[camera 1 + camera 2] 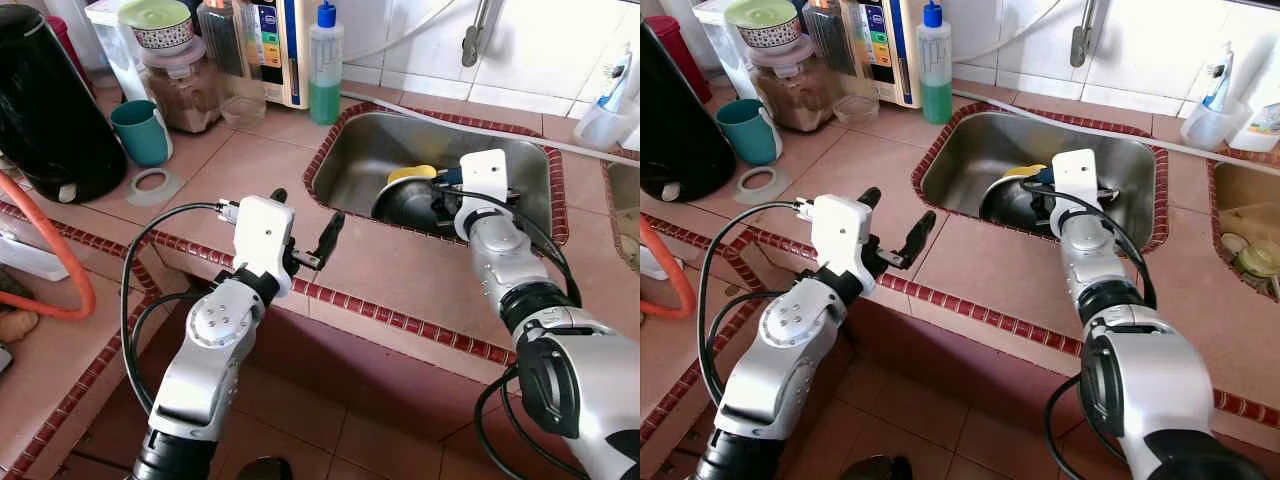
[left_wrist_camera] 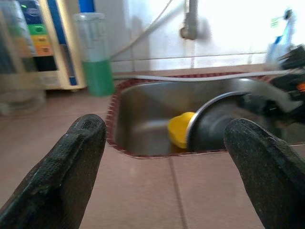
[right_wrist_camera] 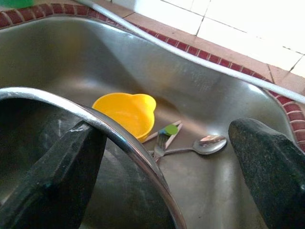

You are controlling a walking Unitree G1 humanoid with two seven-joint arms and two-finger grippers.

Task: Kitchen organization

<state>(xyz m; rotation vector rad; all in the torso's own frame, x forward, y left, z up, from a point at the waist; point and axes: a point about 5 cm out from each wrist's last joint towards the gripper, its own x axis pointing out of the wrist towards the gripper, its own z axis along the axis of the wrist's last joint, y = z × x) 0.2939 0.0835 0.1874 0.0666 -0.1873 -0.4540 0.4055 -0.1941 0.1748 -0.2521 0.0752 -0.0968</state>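
Note:
A dark steel pot (image 1: 405, 205) lies tilted in the steel sink (image 1: 350, 140), with a yellow cup (image 3: 126, 112) behind it. A spoon (image 3: 207, 143) and a fork (image 3: 159, 143) lie on the sink floor. My right gripper (image 3: 164, 138) is open and reaches down into the sink. It straddles the pot's rim (image 3: 119, 138), one finger inside the pot and one outside. My left gripper (image 1: 307, 210) is open and holds nothing. It hovers over the tiled counter by the sink's near left corner and points toward the pot (image 2: 214, 124).
At the back left of the counter stand a black kettle (image 1: 50, 110), a teal mug (image 1: 140, 130), a jar of brown powder (image 1: 185, 85) and a green soap bottle (image 1: 325, 60). An orange hose (image 1: 70, 250) curves at the left. A second sink (image 1: 1240, 220) lies right.

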